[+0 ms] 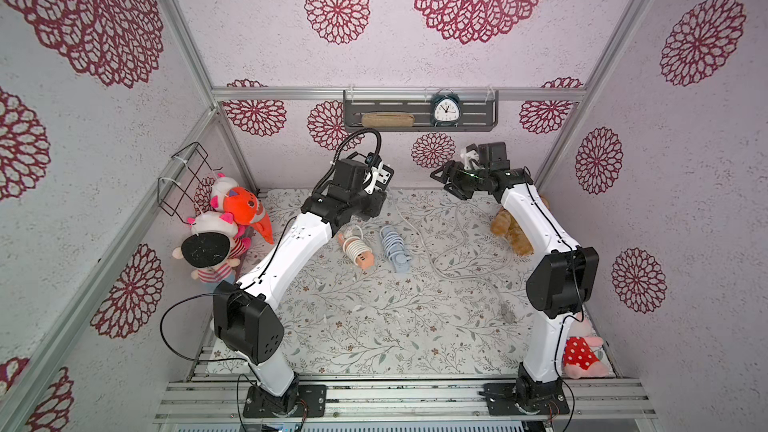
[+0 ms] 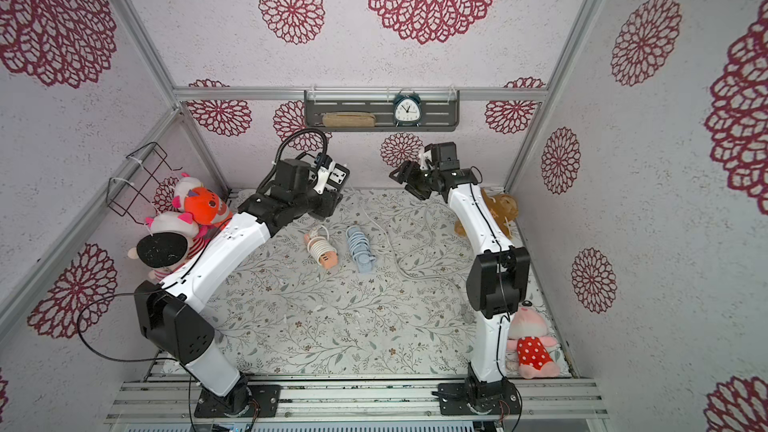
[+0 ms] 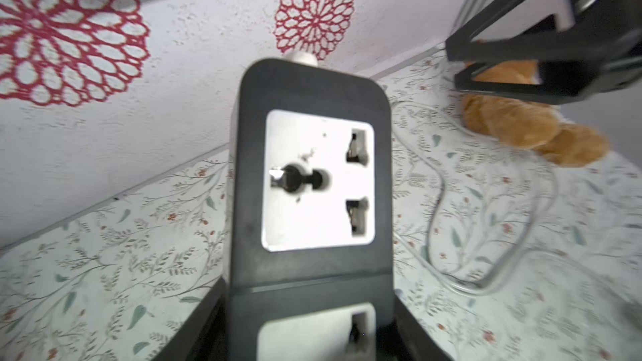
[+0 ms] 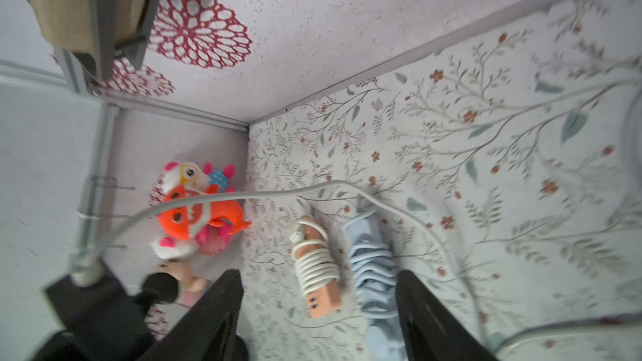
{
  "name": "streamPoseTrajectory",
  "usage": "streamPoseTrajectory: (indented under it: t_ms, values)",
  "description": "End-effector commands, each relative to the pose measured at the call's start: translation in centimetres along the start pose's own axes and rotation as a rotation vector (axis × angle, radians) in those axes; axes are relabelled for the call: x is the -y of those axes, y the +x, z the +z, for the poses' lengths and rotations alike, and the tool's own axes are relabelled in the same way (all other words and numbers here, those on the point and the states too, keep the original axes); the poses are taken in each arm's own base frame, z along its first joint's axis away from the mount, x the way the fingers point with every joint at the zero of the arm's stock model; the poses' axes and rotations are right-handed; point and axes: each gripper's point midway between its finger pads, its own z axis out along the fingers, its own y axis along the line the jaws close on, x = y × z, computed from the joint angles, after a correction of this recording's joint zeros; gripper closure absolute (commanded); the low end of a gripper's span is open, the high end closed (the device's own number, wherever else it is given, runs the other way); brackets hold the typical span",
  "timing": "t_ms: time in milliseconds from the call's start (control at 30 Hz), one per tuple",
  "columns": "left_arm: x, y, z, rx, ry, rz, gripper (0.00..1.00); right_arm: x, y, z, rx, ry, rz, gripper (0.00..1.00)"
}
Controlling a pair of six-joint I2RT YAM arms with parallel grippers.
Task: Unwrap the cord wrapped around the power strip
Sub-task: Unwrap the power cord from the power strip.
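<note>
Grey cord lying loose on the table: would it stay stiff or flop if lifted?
Probably floppy: the cord sags in a curve from the raised power strip and lies in loose loops on the table. Likely light, being thin. Its bends suggest some springiness, so it may not lie straight.

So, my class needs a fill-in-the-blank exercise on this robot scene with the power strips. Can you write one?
1. The left gripper holds a power strip whose casing is ____.
2. The right gripper is open and holds ____.
3. The cord wound round the orange power strip is ____.
4. On the wall shelf stands an alarm ____.
Missing words: black; nothing; white; clock.
</note>
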Motion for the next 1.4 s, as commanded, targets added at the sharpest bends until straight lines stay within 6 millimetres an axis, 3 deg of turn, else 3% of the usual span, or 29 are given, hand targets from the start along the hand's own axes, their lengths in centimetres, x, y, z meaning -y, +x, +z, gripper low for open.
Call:
streamPoseTrajectory:
  t_ms: [0,167,300,400,600,667,833,900,1033,1233,1267,1367]
  values:
    - [4.1,0.8,-2.9,-0.089,0.285,-0.093,1.00,0.3,2.3,1.3,-0.042,-0.042,-0.352,0.32]
    - [5.6,0.1,-4.5,-0.101,0.436,-0.141,1.00,-3.2,3.9,3.3,0.078,-0.240,-0.547,0.42]
    - [6.3,-0.3,-4.9,-0.093,0.502,-0.172,1.00,-5.9,4.4,4.3,0.140,-0.300,-0.639,0.31]
    - [6.4,-0.4,-4.6,-0.100,0.514,-0.189,1.00,-6.9,4.6,4.9,0.175,-0.314,-0.650,0.25]
    - [7.0,-0.4,-4.2,-0.103,0.552,-0.206,1.00,-7.8,3.3,5.8,0.272,-0.324,-0.640,0.25]
    - [7.0,-0.3,-4.1,-0.101,0.558,-0.211,1.00,-7.8,2.9,6.2,0.293,-0.325,-0.631,0.35]
    - [7.0,0.5,-4.0,-0.121,0.553,-0.206,1.00,-7.0,2.1,6.6,0.313,-0.277,-0.631,0.77]
    - [6.8,1.0,-4.1,-0.133,0.544,-0.202,1.00,-6.6,1.7,6.6,0.313,-0.244,-0.644,0.85]
    - [6.0,1.5,-4.2,-0.150,0.513,-0.202,1.00,-5.3,0.1,6.1,0.333,-0.187,-0.627,0.91]
    - [3.0,3.0,-3.1,-0.209,0.324,-0.190,1.00,-5.5,-0.7,6.3,0.303,-0.184,-0.617,0.88]
    - [2.1,3.1,-2.7,-0.216,0.269,-0.191,1.00,-5.7,-0.6,6.4,0.285,-0.197,-0.616,0.84]
    - [-0.1,3.1,-1.3,-0.221,0.147,-0.196,1.00,-6.1,0.0,6.6,0.234,-0.220,-0.615,0.58]
